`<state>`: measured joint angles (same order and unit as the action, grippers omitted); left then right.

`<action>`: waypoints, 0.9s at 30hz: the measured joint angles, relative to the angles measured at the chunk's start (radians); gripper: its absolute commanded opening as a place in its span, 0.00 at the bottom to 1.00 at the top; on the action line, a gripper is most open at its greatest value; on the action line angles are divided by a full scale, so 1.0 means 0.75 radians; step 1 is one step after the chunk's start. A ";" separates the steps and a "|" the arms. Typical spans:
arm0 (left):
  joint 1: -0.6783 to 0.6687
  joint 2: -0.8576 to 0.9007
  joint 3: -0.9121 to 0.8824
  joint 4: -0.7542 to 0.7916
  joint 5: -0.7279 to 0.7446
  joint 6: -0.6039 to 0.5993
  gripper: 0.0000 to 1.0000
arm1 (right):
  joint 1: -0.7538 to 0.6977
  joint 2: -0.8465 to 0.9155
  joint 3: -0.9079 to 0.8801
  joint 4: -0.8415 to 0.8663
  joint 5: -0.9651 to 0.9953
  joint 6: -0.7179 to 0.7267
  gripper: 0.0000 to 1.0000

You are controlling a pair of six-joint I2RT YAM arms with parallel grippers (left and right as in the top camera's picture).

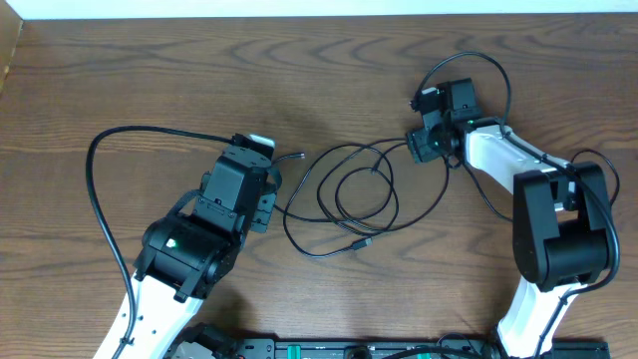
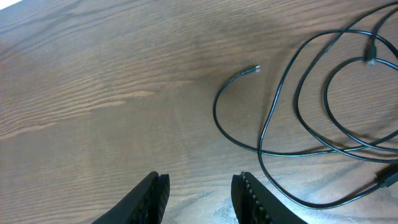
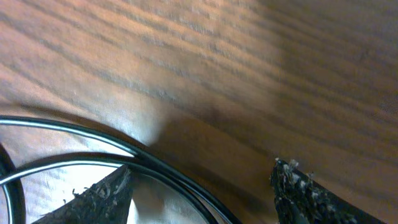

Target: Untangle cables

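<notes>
The cables (image 1: 349, 194) lie as thin black cords in tangled loops at the middle of the wooden table. One small plug end (image 1: 364, 242) sits at the front of the loops, and another end (image 1: 299, 156) points away from the left arm. My left gripper (image 1: 267, 184) is just left of the loops. In the left wrist view it (image 2: 200, 194) stands open over bare wood, with the cable loops (image 2: 292, 130) to its right. My right gripper (image 1: 414, 142) is at the loops' right end. It (image 3: 202, 193) is open, with two black cable strands (image 3: 180, 177) running between its fingers.
A thicker black wire (image 1: 95, 189) from the left arm arcs over the table's left side. Another arm wire (image 1: 493, 70) loops behind the right wrist. A pale wall edge (image 1: 299, 8) runs along the back of the table.
</notes>
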<state>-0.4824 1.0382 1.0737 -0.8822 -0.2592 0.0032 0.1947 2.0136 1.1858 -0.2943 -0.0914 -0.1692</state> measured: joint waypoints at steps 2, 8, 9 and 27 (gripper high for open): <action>0.000 0.000 0.000 0.000 0.000 0.000 0.39 | 0.000 0.007 0.006 0.007 -0.004 0.002 0.66; 0.000 0.000 0.000 0.000 0.000 0.000 0.39 | 0.001 0.011 0.007 0.015 -0.013 0.004 0.02; 0.000 0.000 0.000 0.000 0.000 0.000 0.39 | 0.001 0.012 0.008 0.016 -0.020 0.006 0.01; 0.000 0.000 0.000 0.001 0.000 0.000 0.39 | 0.027 -0.152 -0.108 -0.054 -0.174 0.163 0.01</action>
<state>-0.4824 1.0382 1.0737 -0.8818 -0.2592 0.0032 0.2153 1.8996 1.1049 -0.3347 -0.2218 -0.0467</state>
